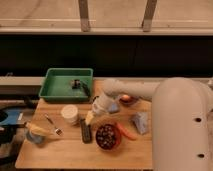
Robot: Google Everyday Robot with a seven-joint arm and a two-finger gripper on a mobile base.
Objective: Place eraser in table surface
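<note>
Item: eraser [86, 131] flat on table surface [65, 150], gripper [90, 118] just above its far end.
Gripper aperture: cannot tell. Risk, as judged: 1 sideways drag on withdrawal could knock eraser into adjacent dark bowl [107, 136] or white cup [69, 114].

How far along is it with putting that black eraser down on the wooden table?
Nearly done, it seems. The eraser lies flat on the table surface, beside the dark bowl. The tool hangs just above the eraser's far end; whether it has let go cannot be told. What seems left is releasing, if needed, and lifting the arm away.
</note>
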